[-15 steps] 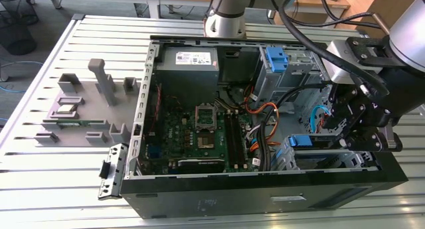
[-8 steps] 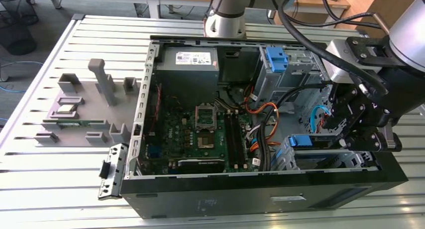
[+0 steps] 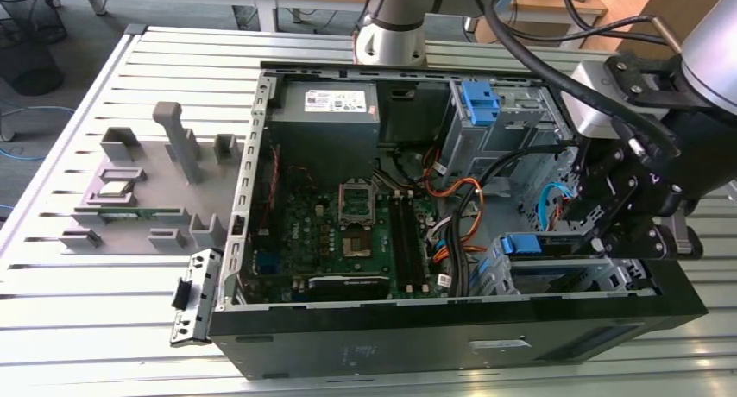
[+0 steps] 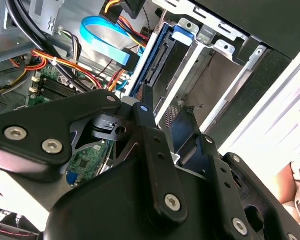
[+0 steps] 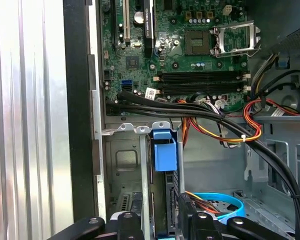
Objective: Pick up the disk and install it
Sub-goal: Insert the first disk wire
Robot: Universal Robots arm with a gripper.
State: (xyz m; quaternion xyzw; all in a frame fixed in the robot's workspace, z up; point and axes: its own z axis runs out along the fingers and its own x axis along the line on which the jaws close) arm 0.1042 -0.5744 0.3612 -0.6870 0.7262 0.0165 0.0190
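The disk (image 5: 164,150) stands on edge in the drive bay (image 5: 121,165) of the computer case (image 3: 461,328) — the gripper (image 5: 159,222) sits at its near end — clamped or loose, it cannot be told

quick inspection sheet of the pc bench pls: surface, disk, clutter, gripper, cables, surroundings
surface: slatted metal table with an open computer case lying on it
job's things: disk stands in the drive cage at the exterior view's right, blue bracket showing; cannot tell if it is fully seated
clutter: grey parts fixture on the table at the exterior view's left; spare blue bracket in another bay
grippers: gripper right at the disk, over the cage
cables: orange wire bundle and blue flat cable loose inside the case beside the cage
surroundings: wire bin on the floor beyond the table
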